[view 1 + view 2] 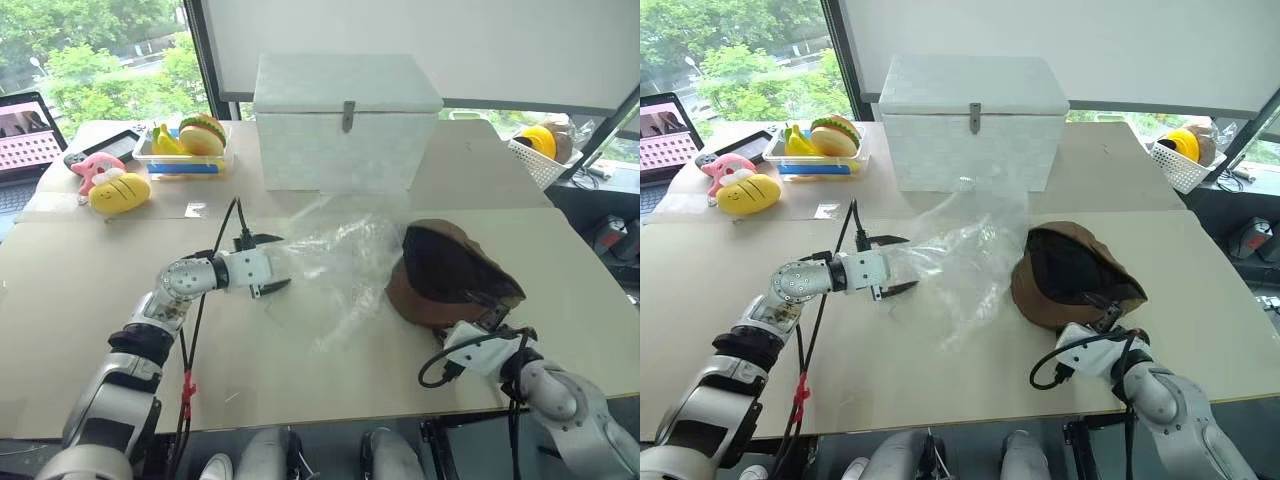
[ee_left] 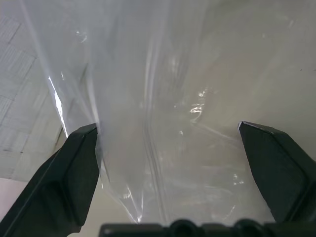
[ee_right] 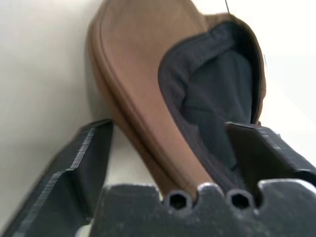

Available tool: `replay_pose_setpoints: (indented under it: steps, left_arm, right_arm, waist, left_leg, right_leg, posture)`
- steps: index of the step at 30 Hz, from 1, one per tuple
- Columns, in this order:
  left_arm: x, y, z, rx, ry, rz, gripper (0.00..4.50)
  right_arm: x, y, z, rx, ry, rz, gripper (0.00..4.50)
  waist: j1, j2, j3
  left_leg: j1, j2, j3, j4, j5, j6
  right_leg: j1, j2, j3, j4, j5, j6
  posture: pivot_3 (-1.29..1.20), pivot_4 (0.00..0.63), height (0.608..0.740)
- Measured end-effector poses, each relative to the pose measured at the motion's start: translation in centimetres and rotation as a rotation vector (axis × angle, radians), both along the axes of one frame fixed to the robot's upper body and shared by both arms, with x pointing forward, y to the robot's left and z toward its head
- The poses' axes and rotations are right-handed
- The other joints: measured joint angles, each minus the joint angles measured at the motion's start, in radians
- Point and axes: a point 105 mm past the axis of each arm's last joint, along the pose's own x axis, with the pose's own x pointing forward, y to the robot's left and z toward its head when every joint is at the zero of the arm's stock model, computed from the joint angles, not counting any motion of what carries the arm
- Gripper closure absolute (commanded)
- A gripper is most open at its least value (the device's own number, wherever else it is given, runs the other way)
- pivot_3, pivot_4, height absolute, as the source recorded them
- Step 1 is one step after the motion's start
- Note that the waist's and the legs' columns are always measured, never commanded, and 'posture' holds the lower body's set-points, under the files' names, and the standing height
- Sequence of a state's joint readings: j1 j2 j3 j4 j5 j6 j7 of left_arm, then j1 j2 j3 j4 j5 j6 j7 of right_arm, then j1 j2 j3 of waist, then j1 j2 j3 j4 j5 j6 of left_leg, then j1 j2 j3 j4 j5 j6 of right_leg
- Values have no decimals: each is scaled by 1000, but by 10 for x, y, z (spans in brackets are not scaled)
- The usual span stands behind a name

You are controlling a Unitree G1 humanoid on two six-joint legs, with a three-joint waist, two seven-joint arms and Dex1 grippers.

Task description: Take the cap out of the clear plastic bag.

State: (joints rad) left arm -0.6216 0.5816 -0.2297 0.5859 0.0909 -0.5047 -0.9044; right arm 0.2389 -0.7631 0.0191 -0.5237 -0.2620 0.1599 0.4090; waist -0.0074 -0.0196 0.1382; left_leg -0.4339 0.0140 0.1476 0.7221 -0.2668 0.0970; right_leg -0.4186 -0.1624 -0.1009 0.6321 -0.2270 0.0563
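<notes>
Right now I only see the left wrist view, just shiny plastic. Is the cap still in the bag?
Observer: No, the cap lies on the table, outside the bag.
Operator: Who's got it?
Observer: Nobody. The right gripper is open, its fingers either side of the cap's edge.
Operator: What's behind the bag?
Observer: A white box, lid shut.

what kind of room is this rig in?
Probably an office or lab test area: a cardboard-covered table by large windows onto trees, a laptop at its edge, and staged props such as plush toys and a white box.
</notes>
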Motion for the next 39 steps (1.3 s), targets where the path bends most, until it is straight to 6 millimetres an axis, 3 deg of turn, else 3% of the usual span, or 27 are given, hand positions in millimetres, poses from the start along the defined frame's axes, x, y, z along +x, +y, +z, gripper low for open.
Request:
replay_pose_setpoints:
  steps: [4,7,11,16,18,20,24,26,31,39]
  left_arm:
    - [-27,-3,-2,-94,191,-112,0]
    - [-30,-1,13,-283,346,-89,0]
    - [-23,27,47,-597,585,35,0]
    - [-14,54,57,-870,731,185,0]
    - [-8,64,60,-950,730,241,0]
    - [14,85,61,-1052,637,422,0]
    - [37,137,35,-1073,407,840,0]
    - [38,152,16,-1073,348,982,0]
    - [32,175,-9,-1009,171,1207,0]
    - [22,171,-19,-990,70,1223,0]
  right_arm:
    - [-9,15,13,308,121,11,53]
    - [-14,19,32,575,150,4,53]
    - [-22,-1,64,900,138,-20,53]
    - [-28,-36,92,1106,37,-66,53]
    - [-23,-54,98,1134,-30,-133,53]
    - [-10,-79,96,1110,-111,-272,53]
    - [1,-123,72,886,-204,-560,53]
    - [2,-130,55,803,-197,-629,53]
    - [10,-125,29,735,-201,-671,53]
    - [19,-129,19,734,-244,-706,53]
  waist:
    - [-5,0,0]
    - [-3,0,0]
    - [-1,1,0]
    - [5,1,1]
    - [6,1,1]
    - [7,1,1]
    - [9,0,0]
    - [9,0,0]
    - [5,0,0]
    - [-3,2,0]
  left_leg:
    - [0,1,-1,0,0,0]
    - [0,1,-2,1,0,0]
    - [10,0,-4,-2,-1,1]
    - [19,0,-4,-9,-1,1]
    - [19,0,-4,-9,-1,0]
    - [21,0,-3,-9,-1,-1]
    - [20,-1,0,-12,-4,-7]
    - [18,-1,0,-12,0,-3]
    - [18,-1,0,-13,0,-4]
    - [20,-1,1,-13,-5,-12]
  right_leg:
    - [0,0,0,0,0,-1]
    - [1,0,0,0,1,-1]
    - [11,0,-1,-2,1,-1]
    - [15,0,1,-4,1,-1]
    - [14,0,1,-4,1,-1]
    - [15,-1,2,-4,1,-2]
    - [15,-1,4,-2,2,-3]
    - [14,0,3,-2,1,-3]
    - [14,0,3,-4,1,-3]
    - [14,-2,3,-3,1,-3]
  posture:
    - [0,150,723]
    - [0,150,723]
    - [0,150,723]
    - [0,150,723]
    - [0,150,723]
    - [0,150,723]
    - [0,150,723]
    - [0,150,723]
    - [0,150,723]
    - [0,150,723]
